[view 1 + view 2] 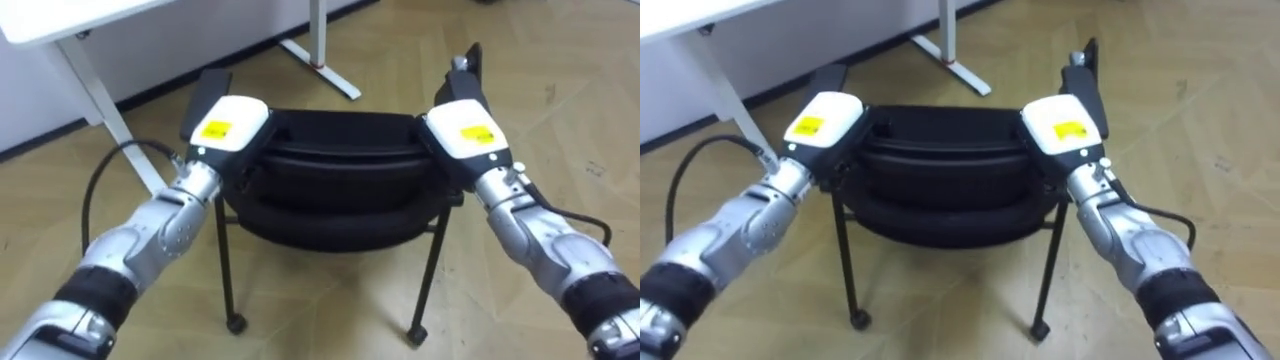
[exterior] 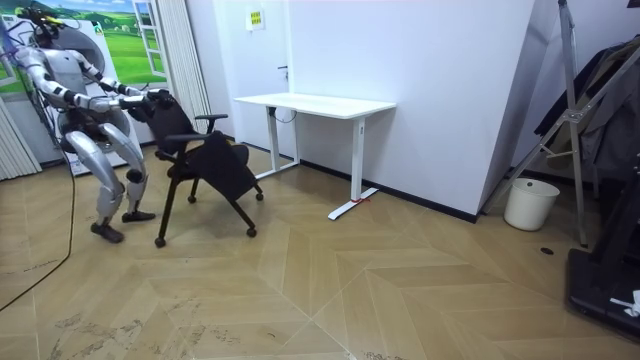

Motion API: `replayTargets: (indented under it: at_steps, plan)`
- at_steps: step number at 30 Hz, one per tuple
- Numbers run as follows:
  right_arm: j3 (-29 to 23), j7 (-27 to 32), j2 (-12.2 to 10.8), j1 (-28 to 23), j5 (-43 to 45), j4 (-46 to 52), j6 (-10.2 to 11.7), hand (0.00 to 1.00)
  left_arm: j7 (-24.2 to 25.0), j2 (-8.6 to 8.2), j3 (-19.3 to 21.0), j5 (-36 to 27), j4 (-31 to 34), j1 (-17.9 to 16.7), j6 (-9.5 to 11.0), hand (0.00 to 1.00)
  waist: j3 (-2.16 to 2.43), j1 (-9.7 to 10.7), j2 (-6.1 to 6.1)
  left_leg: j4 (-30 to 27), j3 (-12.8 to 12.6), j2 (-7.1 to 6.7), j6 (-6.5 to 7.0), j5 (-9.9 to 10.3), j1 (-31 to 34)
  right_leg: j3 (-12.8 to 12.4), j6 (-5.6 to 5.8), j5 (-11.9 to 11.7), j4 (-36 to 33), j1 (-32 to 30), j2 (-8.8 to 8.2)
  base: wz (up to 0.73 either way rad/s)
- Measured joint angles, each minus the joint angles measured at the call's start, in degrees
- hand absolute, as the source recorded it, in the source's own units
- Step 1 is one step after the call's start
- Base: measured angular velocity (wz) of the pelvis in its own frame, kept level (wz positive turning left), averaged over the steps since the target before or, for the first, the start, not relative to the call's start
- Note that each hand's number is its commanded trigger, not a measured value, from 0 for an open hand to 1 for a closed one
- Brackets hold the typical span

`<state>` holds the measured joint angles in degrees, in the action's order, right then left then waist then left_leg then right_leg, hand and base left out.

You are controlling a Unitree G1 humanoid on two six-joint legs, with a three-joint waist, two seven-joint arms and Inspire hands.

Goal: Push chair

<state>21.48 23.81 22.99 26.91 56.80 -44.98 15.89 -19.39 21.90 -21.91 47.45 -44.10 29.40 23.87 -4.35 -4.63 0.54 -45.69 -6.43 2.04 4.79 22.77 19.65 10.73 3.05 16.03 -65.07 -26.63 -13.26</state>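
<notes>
Standing behind the black chair (image 1: 340,165) at centre frame, the robot has its left hand (image 1: 228,125) and right hand (image 1: 462,128) at either end of the chair's top edge. Their fingers are hidden, so I cannot tell whether they clasp it. On castors (image 1: 236,323) the chair should roll lightly; its frame looks stiff, but pushing this high up may tip it.

Looking like an office-type lab room: white desk (image 2: 315,103) standing on wood floor (image 2: 400,290), bucket (image 2: 530,203) sitting by bare wall (image 2: 440,90).

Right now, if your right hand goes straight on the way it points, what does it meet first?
The chair: the right hand sits at its backrest's edge, with the armrest just ahead. Contact itself I cannot confirm.
</notes>
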Motion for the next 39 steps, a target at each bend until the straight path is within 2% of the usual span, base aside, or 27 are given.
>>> replayTargets:
  at_steps: [2,4,7,8,9,10,11,14,16,17,18,20,21,23,24,25,26,27,28,29,31,33,34,35,36,38,39]
  plan:
    - [0.3,0.4,-0.5,-0.1,-0.1,0.0,-0.5,1.00,-1.1,0.41,-1.0,-0.4,-0.6,0.1,0.0,1.00,-0.09,0.7,-0.06,0.2,1.0,0.28,-0.36,1.0,-1.2,1.1,-0.43,-0.8,8.8,-2.8,0.46,0.41]
    - [0.3,0.5,-0.8,-0.2,0.0,-0.1,-0.6,1.00,-1.6,0.76,-1.2,-0.4,-1.0,0.0,0.0,1.00,0.26,0.6,-0.81,0.1,1.0,0.20,-1.05,2.2,-2.3,1.8,-0.90,-2.9,17.8,-3.3,0.49,0.22]
    - [1.1,0.5,-1.0,0.2,0.0,-0.1,-0.7,1.00,-2.0,1.15,-1.3,-0.7,-1.2,-0.2,-0.1,1.00,0.49,0.4,-1.25,-0.1,3.0,0.25,-3.23,4.4,-4.2,1.7,-1.33,-7.0,28.4,-2.1,1.33,0.33]
    - [1.2,0.5,-1.0,0.4,0.0,-0.1,-0.7,1.00,-2.4,1.09,-1.3,-0.7,-1.1,-0.4,-0.3,1.00,0.68,0.5,-1.45,-0.1,4.4,0.66,-4.48,5.2,-5.0,2.3,-2.27,-8.8,28.1,-1.1,1.83,0.52]
    - [1.2,0.5,-1.0,0.7,0.0,-0.2,-0.7,1.00,-2.6,1.12,-1.2,-0.7,-1.0,-0.4,-0.3,1.00,0.88,0.4,-1.59,-0.1,4.9,1.13,-5.10,5.5,-5.3,2.3,-2.62,-8.8,27.6,-0.6,2.48,0.44]
    - [1.4,0.5,-0.9,1.4,0.1,-0.3,-0.7,1.00,-2.9,1.24,-1.0,-0.7,-0.7,-0.4,-0.4,1.00,0.94,0.2,-1.40,-0.1,5.2,2.37,-6.89,5.8,-5.6,2.6,-3.85,-8.5,26.7,-0.4,3.72,0.34]
    - [1.5,0.5,-0.9,2.3,0.1,-0.5,-0.7,1.00,-2.9,1.33,-0.6,-0.7,-0.2,-0.2,-0.8,1.00,0.94,0.1,-1.11,0.0,5.0,3.77,-8.31,6.3,-5.8,3.3,-5.85,-7.7,25.6,-0.3,4.63,0.30]
    - [2.2,0.1,-1.1,5.1,0.6,-1.1,-0.7,1.00,-3.9,1.59,0.7,-0.9,0.1,-0.1,-1.0,1.00,0.80,-0.6,-0.61,2.2,4.9,6.30,-10.44,6.5,-7.1,4.7,-7.23,-4.7,23.8,-0.4,6.34,0.06]
    - [2.4,-0.2,-1.4,6.0,1.1,-1.4,-0.7,1.00,-4.6,1.66,0.9,-1.1,0.0,-0.3,-1.1,1.00,0.76,-0.7,-0.70,4.0,4.9,6.72,-11.24,6.2,-8.8,5.0,-7.81,-2.7,22.7,0.0,6.58,0.08]
    - [2.4,-0.2,-1.4,6.1,1.4,-1.3,-0.7,1.00,-4.8,1.54,0.9,-1.5,0.0,-0.4,-1.2,1.00,0.54,-0.4,-1.01,4.3,4.6,7.31,-11.53,6.0,-9.5,5.4,-8.16,-0.9,21.9,0.4,6.98,0.16]
    - [2.3,-0.2,-1.4,6.1,1.6,-1.3,-0.8,1.00,-4.8,1.52,0.9,-1.5,0.0,-0.4,-1.3,1.00,0.62,-0.2,-0.86,3.2,4.6,7.69,-11.64,5.9,-9.5,5.4,-8.37,-0.2,21.6,0.8,7.32,0.21]
    - [2.2,-0.4,-1.5,5.6,1.9,-1.4,-0.8,1.00,-5.1,1.31,0.4,-1.5,-0.1,-0.7,-1.5,1.00,0.54,-0.6,-0.43,-4.7,4.8,9.61,-9.73,3.7,-7.9,5.4,-8.85,2.5,20.2,2.8,8.47,0.05]
    - [2.2,-0.4,-1.5,5.3,1.8,-1.4,-0.7,1.00,-5.2,1.26,0.3,-1.5,-0.2,-0.8,-1.5,1.00,0.51,-0.6,-0.48,-7.2,5.0,9.80,-9.37,2.5,-7.1,5.4,-8.90,3.1,19.7,3.2,8.49,-0.04]
    - [2.2,-0.4,-1.5,4.3,1.9,-1.4,-0.5,1.00,-5.5,0.55,0.1,-1.6,-0.8,-1.7,-1.5,1.00,0.38,-0.6,-0.60,-16.6,5.1,10.21,-8.27,-4.5,-4.1,4.8,-9.03,5.4,17.6,5.1,8.28,-0.05]
    - [2.2,-0.4,-1.5,4.2,1.9,-1.4,-0.5,1.00,-5.5,0.44,0.0,-1.7,-0.8,-1.9,-1.5,1.00,0.37,-0.6,-0.59,-18.4,5.1,10.20,-8.13,-6.3,-3.4,4.6,-9.17,6.0,17.2,5.5,8.24,-0.10]
    - [2.2,-0.4,-1.5,4.0,2.0,-1.2,-0.5,1.00,-6.0,0.27,0.0,-1.8,-0.9,-2.2,-1.7,1.00,0.40,-0.7,-0.62,-21.4,5.4,10.04,-7.64,-10.1,-2.0,4.0,-9.39,6.9,16.7,6.0,8.21,-0.12]
    - [2.5,-0.3,-1.2,4.1,2.0,-1.2,-0.5,1.00,-6.7,0.27,-0.1,-1.8,-1.0,-2.5,-1.8,1.00,0.35,-0.7,-0.75,-23.3,5.9,9.45,-7.63,-11.9,-0.7,3.5,-9.38,7.4,16.4,6.3,8.02,-0.07]
    - [2.6,-0.2,-1.0,4.0,1.9,-1.2,-0.5,1.00,-6.9,0.04,-0.4,-1.8,-1.2,-2.4,-2.1,1.00,0.35,-0.7,-0.77,-23.8,5.9,8.79,-7.52,-11.6,0.2,3.4,-9.33,7.7,16.4,6.5,7.81,0.00]
    - [2.6,0.0,-0.4,4.0,1.8,-1.3,-0.5,1.00,-7.4,-0.43,-1.1,-1.9,-1.5,-1.9,-2.4,1.00,0.32,-0.6,-0.83,-23.9,5.6,7.21,-6.86,-10.4,2.7,3.2,-9.07,8.1,16.1,6.8,7.23,-0.05]
    - [2.6,0.1,-0.2,3.9,1.8,-1.4,-0.5,1.00,-7.8,-0.95,-1.5,-1.8,-1.5,-1.8,-2.9,1.00,0.26,-0.7,-0.77,-22.7,4.7,6.05,-6.87,-8.3,5.2,2.7,-8.66,8.4,16.0,7.2,7.15,-0.10]
    - [2.6,0.5,-0.1,3.4,1.7,-1.6,-0.6,1.00,-8.1,-1.04,-2.2,-1.8,-1.5,-1.8,-3.0,1.00,0.19,-0.7,-0.70,-18.0,2.4,4.97,-6.52,-6.6,8.4,2.7,-8.00,9.3,15.9,8.2,6.78,-0.19]
    - [2.6,1.1,0.0,2.5,1.3,-1.6,-0.6,1.00,-8.8,-0.83,-3.3,-1.8,-1.5,-1.8,-3.1,1.00,0.07,-0.5,-0.48,-8.8,0.6,4.78,-6.54,-6.6,9.5,2.9,-6.52,10.3,15.9,9.3,6.49,-0.10]
    - [2.6,1.7,0.4,2.1,0.9,-1.4,-0.6,1.00,-9.0,-0.76,-3.9,-1.8,-1.0,-1.7,-3.2,1.00,0.08,0.0,-0.44,-1.3,0.5,4.10,-6.47,-6.8,9.8,2.9,-5.51,11.0,15.5,9.8,6.15,0.00]
    - [2.5,2.0,0.5,2.0,0.4,-1.4,-0.6,1.00,-9.1,-0.89,-4.3,-1.8,-0.6,-1.3,-3.5,1.00,0.22,0.2,-0.74,-0.7,-0.1,3.63,-5.28,-8.6,10.0,2.4,-4.47,11.7,14.5,9.4,5.41,0.00]
    - [2.3,2.1,0.5,2.1,0.4,-1.4,-0.8,1.00,-9.0,-0.94,-4.4,-1.8,-0.7,-0.9,-3.8,1.00,0.34,0.5,-0.95,-0.7,-0.1,2.94,-4.81,-8.5,10.0,2.3,-3.88,11.8,14.3,9.2,5.06,-0.04]
    - [1.9,2.9,0.5,2.4,0.4,-1.6,-1.2,1.00,-8.6,-1.02,-4.5,-1.7,-1.0,0.0,-4.5,1.00,0.25,0.7,-1.51,0.3,-0.7,0.89,-3.91,-8.5,9.2,0.7,-1.81,11.4,14.8,9.0,4.40,-0.10]
    - [1.9,3.0,0.5,2.3,0.3,-1.6,-1.3,1.00,-8.6,-1.06,-4.6,-1.7,-0.9,0.1,-4.7,1.00,0.21,0.8,-1.59,0.6,-0.7,0.56,-3.10,-8.9,9.0,0.5,-1.61,11.3,15.1,9.2,4.31,-0.23]
